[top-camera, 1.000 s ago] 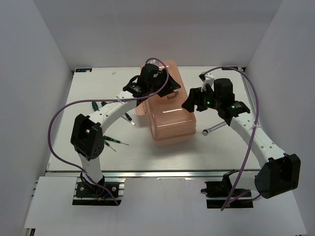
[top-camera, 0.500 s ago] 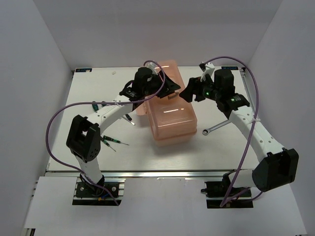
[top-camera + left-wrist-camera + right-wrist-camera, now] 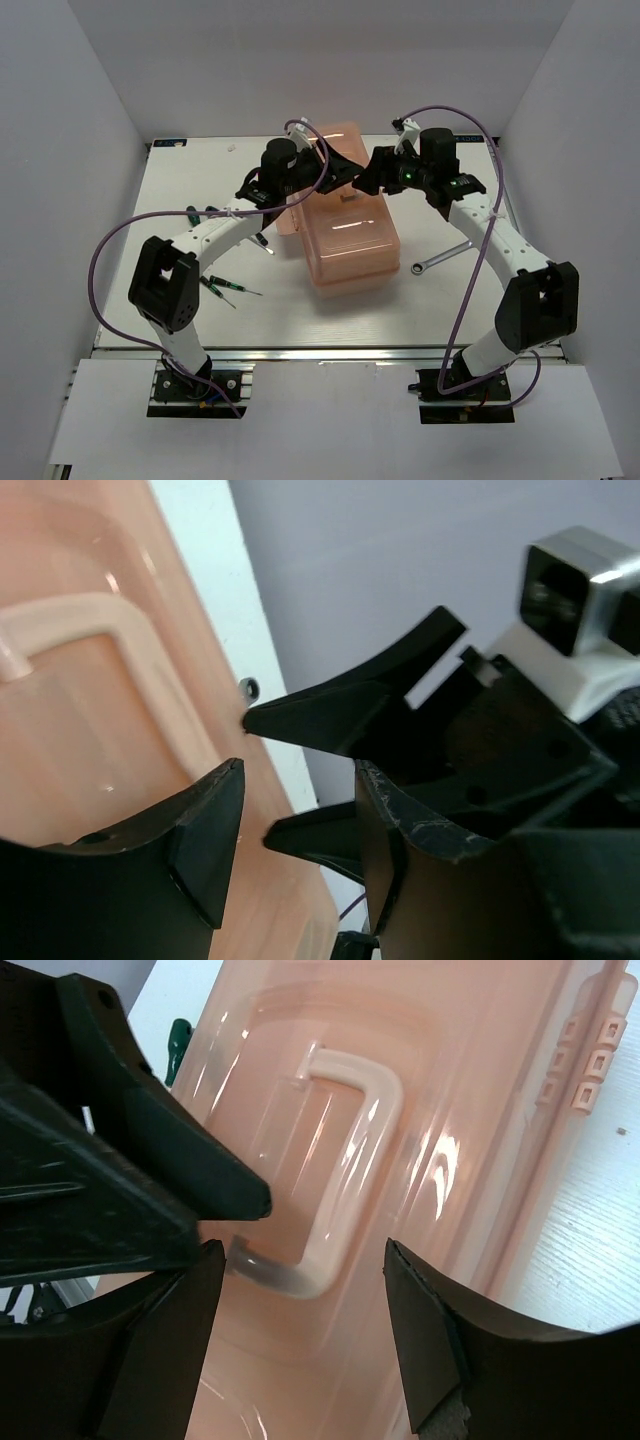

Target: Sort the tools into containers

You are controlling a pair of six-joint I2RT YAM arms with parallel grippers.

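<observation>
The salmon-pink toolbox (image 3: 345, 245) stands closed mid-table, with its pale lid handle (image 3: 352, 1130) in the right wrist view. My left gripper (image 3: 345, 170) and right gripper (image 3: 372, 180) are both open and empty. They face each other closely over the box's far end. The lid also fills the left wrist view (image 3: 90, 730), where my left gripper (image 3: 300, 845) faces the right one's fingertips (image 3: 320, 715). My right gripper (image 3: 300, 1320) is above the lid by the handle. The silver wrench (image 3: 437, 258) lies right of the box. Dark-handled screwdrivers (image 3: 225, 287) lie to its left.
More screwdrivers lie at the left (image 3: 198, 213) and beside the box (image 3: 262, 240). White walls close in the table at the back and sides. The box's hinge tabs (image 3: 590, 1045) show in the right wrist view. Purple cables loop off both arms.
My right gripper has swung left and farther back, from beside the box to over its far end, close to the left gripper. My left arm has shifted slightly left.
</observation>
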